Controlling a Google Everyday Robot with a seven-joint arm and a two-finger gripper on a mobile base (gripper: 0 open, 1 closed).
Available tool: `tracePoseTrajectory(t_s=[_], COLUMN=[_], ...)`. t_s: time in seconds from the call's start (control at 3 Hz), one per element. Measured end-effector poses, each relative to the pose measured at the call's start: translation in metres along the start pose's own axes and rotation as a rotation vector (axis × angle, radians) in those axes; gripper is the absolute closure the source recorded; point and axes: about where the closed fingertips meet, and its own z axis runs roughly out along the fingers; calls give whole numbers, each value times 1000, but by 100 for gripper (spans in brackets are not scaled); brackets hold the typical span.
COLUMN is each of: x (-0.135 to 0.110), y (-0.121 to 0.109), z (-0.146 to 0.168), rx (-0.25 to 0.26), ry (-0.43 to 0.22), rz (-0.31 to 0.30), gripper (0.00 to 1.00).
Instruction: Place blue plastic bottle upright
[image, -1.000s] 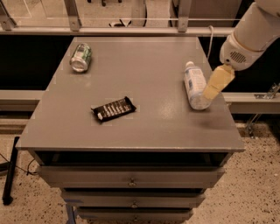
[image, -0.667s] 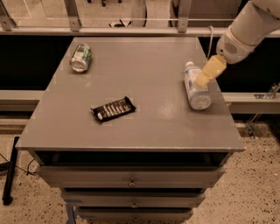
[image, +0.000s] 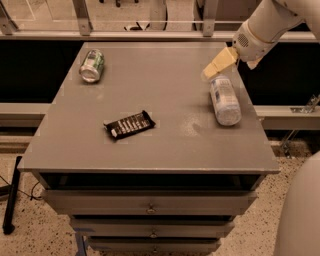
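Item: grey counter (image: 165, 150), flat-topped, with a stack of drawers (image: 150, 202) under its front edge, standing on a speckled floor. Far left corner of the top: one green-and-silver drink can (image: 92, 65), lying on its side, its round end turned toward the front. Left of centre, nearer the front: one dark snack bar wrapper (image: 129, 125) with pale lettering, lying flat and slightly askew, well apart from the can. Middle of the top: bare grey surface. Right side, close to the right edge: the blue plastic bottle (image: 226, 101), clear, with a pale label round its body, lying on its side and not upright; its base points toward the front, and its neck end points toward the back of the counter. Directly at that neck end: the pincer (image: 214, 69), tan-coloured, slanting down from the upper right, its tip at or just over the top of the bottle, so that the cap cannot be made out separately. From where I stand I cannot tell whether the pincer is wide, narrow or holding the bottle. Behind it, top right: the white arm (image: 265, 25), reaching in over the back right corner.
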Motion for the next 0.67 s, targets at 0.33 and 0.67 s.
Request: tracePoseTrajectory(t_s=[0.33,0.67], x=[-16,-14], y=[20,32], z=[14,35], rx=[58,128], ry=[17,75], rz=[83,134], gripper=[0,0])
